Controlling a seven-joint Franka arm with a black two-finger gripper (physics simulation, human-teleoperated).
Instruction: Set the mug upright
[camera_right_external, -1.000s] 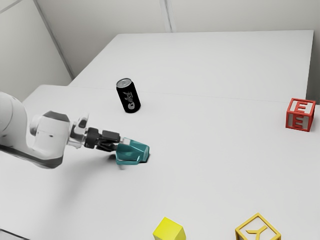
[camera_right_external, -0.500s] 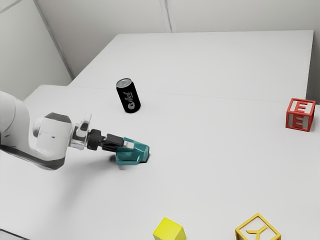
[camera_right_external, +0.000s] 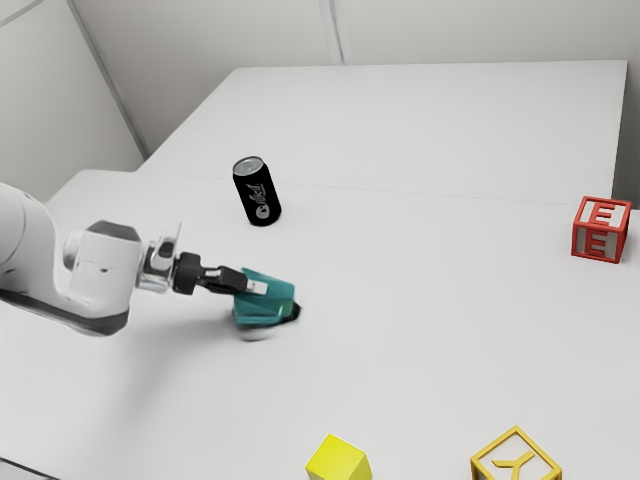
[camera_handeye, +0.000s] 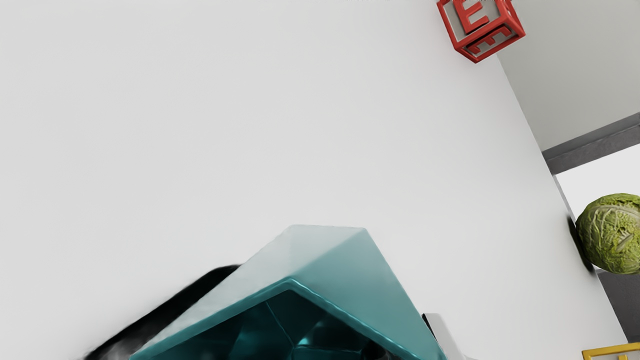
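The teal mug (camera_right_external: 268, 307) lies on its side, slightly tilted, just over the table, with a dark shadow beneath it. My gripper (camera_right_external: 254, 287) reaches it from the exterior view's left and is shut on its wall. In the wrist view the mug (camera_handeye: 350, 265) shows its hollow interior, and my gripper (camera_handeye: 409, 346) has one light fingertip outside the wall and a dark one inside the opening.
A black can (camera_right_external: 257, 192) stands behind the mug. A red letter block (camera_right_external: 601, 230) is at the exterior view's far right, with a yellow cube (camera_right_external: 339, 462) and yellow letter block (camera_right_external: 515, 462) at the front. A cabbage (camera_handeye: 612, 234) lies beyond the table edge.
The gripper first moved forward onto the mug's wall and closed on it. Since then the mug has shifted slightly to the exterior view's left and tipped, and its shadow has changed.
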